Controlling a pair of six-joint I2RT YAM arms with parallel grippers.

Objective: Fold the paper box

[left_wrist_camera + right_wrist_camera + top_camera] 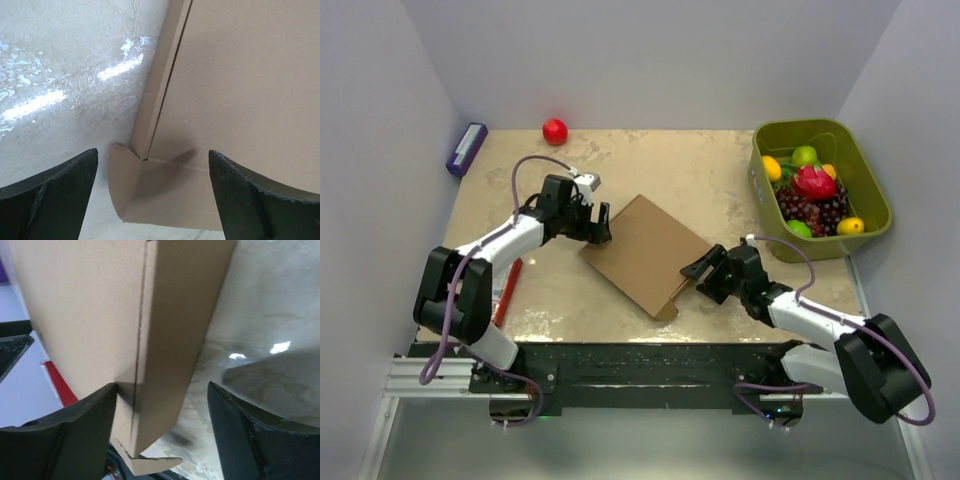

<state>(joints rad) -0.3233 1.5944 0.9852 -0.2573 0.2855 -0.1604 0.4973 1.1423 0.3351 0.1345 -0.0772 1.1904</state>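
- The paper box [642, 252], plain brown cardboard, lies near the middle of the table [700, 170]. It is turned diagonally and sits between the two arms.
- The left arm [500, 240] rises from its base at the near left edge, elbow bent. Its forearm runs right toward the box's left corner.
- The left tool [152, 152] hangs low over that corner with its dark fingers [60, 195] spread wide. A folded flap and a crease lie between them. In the wrist view neither finger touches the cardboard.
- The right arm [815, 318] stretches low from the near right edge, its forearm angled left toward the box's near right side.
- The right tool [162, 385] is also spread wide, straddling a narrow side panel of the box. One finger's tip meets the cardboard in the wrist view, while the other stands apart over the table.
- A green bin [810, 124] of fruit sits at the far right.
- A red ball [555, 131] rests by the back edge.
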